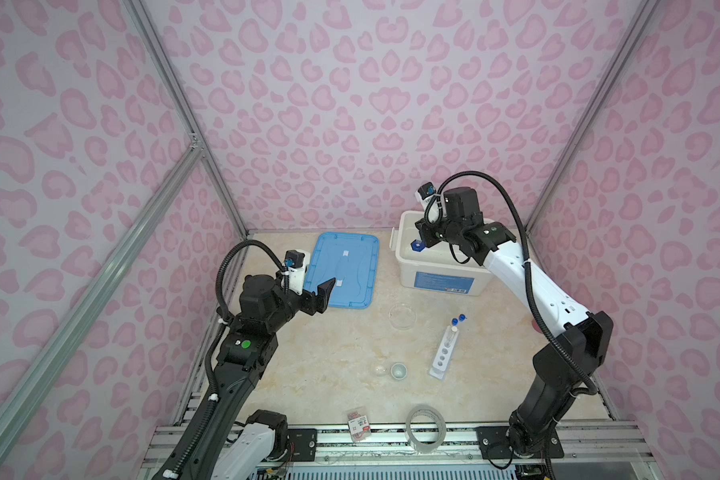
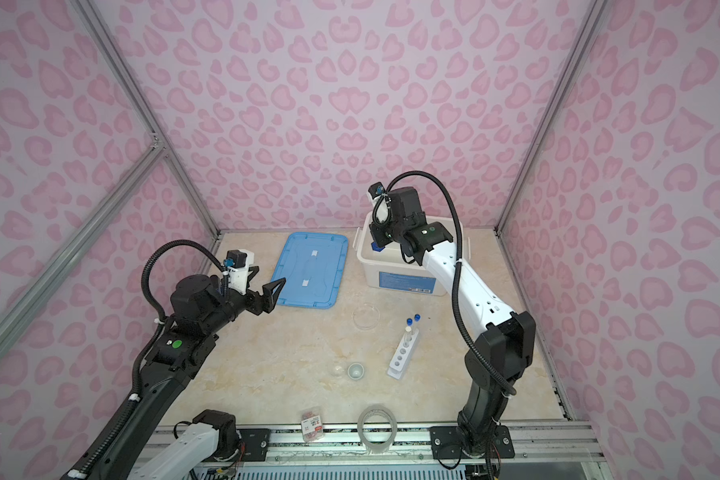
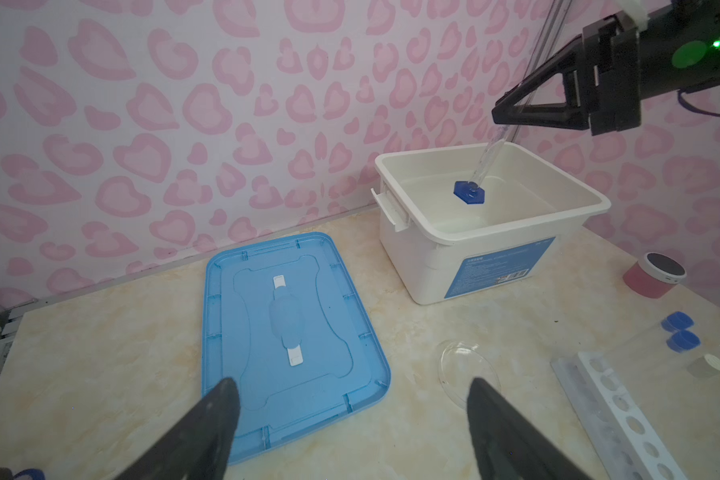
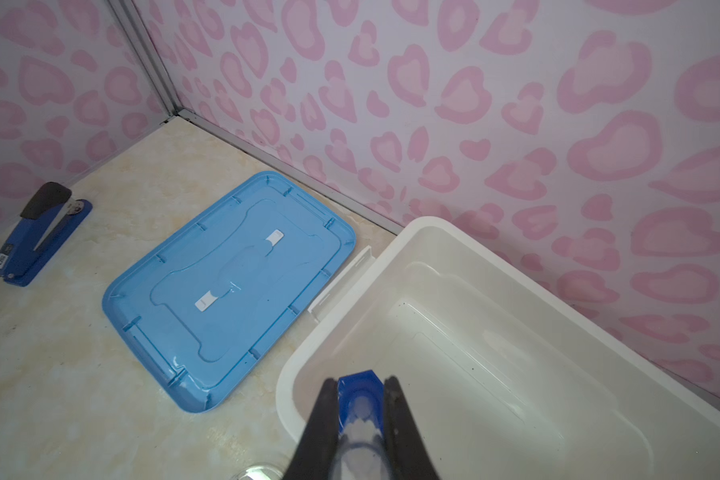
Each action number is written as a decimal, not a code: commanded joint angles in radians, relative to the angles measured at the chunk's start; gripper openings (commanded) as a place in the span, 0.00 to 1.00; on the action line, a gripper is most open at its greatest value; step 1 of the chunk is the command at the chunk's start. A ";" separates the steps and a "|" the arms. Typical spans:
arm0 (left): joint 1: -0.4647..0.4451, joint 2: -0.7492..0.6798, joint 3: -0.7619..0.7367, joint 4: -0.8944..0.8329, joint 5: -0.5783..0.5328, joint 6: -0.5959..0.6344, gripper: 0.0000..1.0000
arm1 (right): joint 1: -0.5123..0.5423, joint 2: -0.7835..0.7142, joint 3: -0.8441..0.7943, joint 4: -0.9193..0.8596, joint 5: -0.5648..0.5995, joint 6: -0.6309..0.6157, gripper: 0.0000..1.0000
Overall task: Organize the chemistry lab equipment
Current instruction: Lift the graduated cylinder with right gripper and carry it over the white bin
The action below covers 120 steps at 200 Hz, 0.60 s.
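Currently the right gripper (image 4: pixel 360 384) is clenched on the small clear cylinder with a blue hexagonal base (image 3: pixel 469 192). It holds the cylinder tilted inside the open white plastic bin (image 3: pixel 425 266), base low; contact with the bin floor cannot be confirmed. To place it well, lower until the base seats flat, correct the tilt, part the jaws slowly, then withdraw straight up, clear of the bin wall. The left gripper (image 1: pixel 325 293) hangs released beside the flat blue plastic lid (image 1: pixel 344 266); keep it clear. The clear round petri dish (image 1: pixel 403 316) and white six-hole rack (image 1: pixel 443 353) lie on the counter (image 1: pixel 329 365).
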 commanded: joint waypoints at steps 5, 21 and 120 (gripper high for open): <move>0.001 -0.008 0.008 0.004 0.021 -0.013 0.88 | -0.032 0.088 0.063 0.013 0.007 -0.023 0.14; 0.001 -0.023 -0.004 0.000 0.017 -0.019 0.88 | -0.048 0.151 0.114 0.004 0.001 -0.030 0.14; 0.000 -0.039 0.011 -0.079 0.008 -0.006 0.86 | -0.078 0.401 0.258 0.099 -0.054 -0.047 0.14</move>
